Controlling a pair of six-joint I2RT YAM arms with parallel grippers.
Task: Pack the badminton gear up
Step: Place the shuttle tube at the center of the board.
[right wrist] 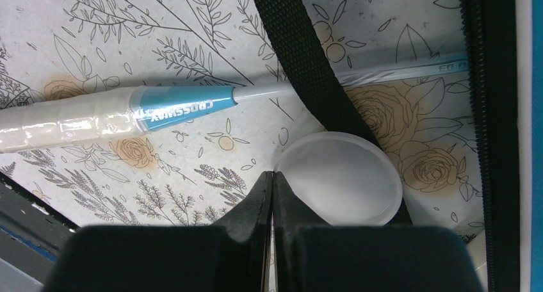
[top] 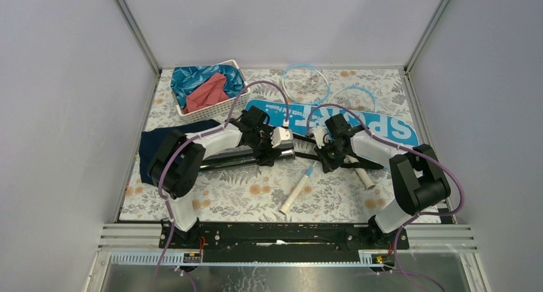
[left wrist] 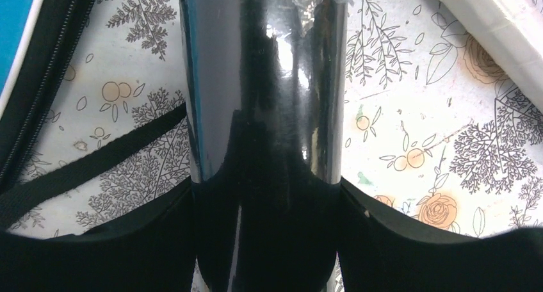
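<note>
Near middle of flowery table [top: 224,202]: left claw [left wrist: 266,202] grips long shiny black tube [left wrist: 266,100]. Right claw [right wrist: 272,180] pinched shut, 2 fingers [right wrist: 259,205] together, holding lid's rim. Round cloudy white plastic lid [right wrist: 342,180] juts from tips, far side, toward blue racket-shaped bag [top: 384,130]. Best: keep squeezing rim softly.

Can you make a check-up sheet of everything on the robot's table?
Surface: floral tablecloth, flat.
Job's things: blue SPORT bag; two rackets, heads beyond it; black tube; round clear cap.
Clutter: white basket holding cloths; navy cloth.
Grippers: left gripper shut on black tube; right gripper shut, tips pinching the cap's rim.
Cables: purple cables, looping loose.
Surroundings: grey walls, metal frame.
</note>
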